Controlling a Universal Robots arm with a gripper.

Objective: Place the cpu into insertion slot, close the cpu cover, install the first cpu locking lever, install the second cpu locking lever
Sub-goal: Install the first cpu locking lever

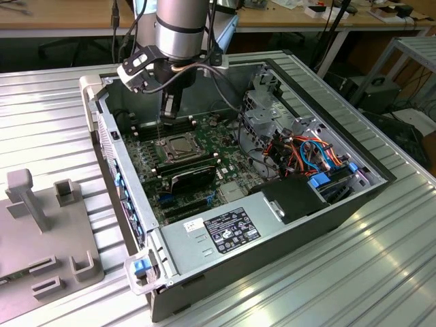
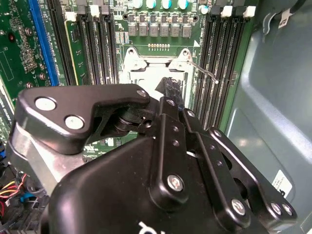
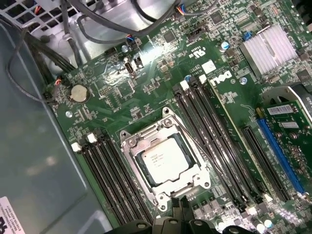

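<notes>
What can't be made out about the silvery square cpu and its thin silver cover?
Second wrist view: the black gripper hides most of the thin silver cpu cover.
Exterior view: the silvery square cpu is too small to judge the cover's latching.
First wrist view: the picture's edge cuts off the gripper.

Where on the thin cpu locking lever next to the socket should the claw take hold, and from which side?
Probably at the free, kinked end of the locking lever, where the wire juts out over the memory slots, clear of the cpu cover. Bring the claw down from above, across the wire, which is too thin to take end-on.
</notes>
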